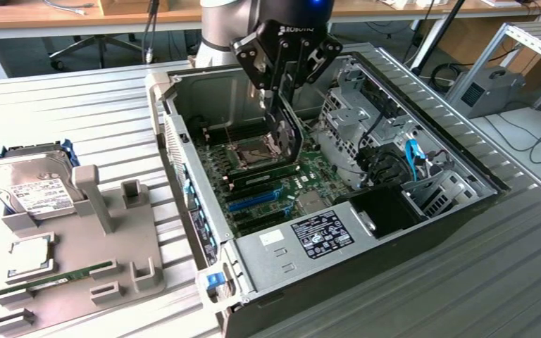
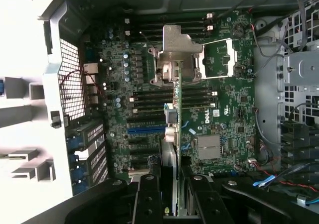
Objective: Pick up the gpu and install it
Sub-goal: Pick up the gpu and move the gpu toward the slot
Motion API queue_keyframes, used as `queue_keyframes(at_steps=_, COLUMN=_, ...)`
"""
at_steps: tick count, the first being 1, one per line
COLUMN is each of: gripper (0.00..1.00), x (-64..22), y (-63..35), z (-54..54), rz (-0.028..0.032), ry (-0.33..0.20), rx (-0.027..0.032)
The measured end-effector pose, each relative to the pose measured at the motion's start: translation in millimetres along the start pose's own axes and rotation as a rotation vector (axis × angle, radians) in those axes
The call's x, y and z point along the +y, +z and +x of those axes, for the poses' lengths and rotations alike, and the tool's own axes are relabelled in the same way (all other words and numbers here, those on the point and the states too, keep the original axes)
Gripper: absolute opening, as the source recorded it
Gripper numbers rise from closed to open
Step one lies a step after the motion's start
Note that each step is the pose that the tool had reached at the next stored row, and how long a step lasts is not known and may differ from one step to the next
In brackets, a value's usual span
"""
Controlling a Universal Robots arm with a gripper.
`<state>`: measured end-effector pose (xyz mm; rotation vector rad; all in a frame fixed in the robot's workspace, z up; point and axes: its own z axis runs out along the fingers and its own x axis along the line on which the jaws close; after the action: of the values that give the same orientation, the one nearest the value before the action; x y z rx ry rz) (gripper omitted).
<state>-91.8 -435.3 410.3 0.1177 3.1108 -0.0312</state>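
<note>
End effector [image 2: 174, 199] clamps the gpu [image 2: 169, 152] upright, edge-down above the motherboard [image 2: 224, 114], so its connector faces the slots.

In the gripper [image 1: 284, 116], the gpu [image 1: 286, 141] hangs inside the case [image 1: 178, 141] over the motherboard [image 1: 322, 169]; the holder [image 1: 110, 274] bearing the hard drive [image 1: 36, 186] lies at the exterior view's left.
</note>
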Motion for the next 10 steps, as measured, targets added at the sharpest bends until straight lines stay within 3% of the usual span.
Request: queue_keyframes(at_steps=10, gripper=0.26, x=1.0, y=1.2, z=-1.0, rz=0.004, ry=0.0, rx=-0.0002)
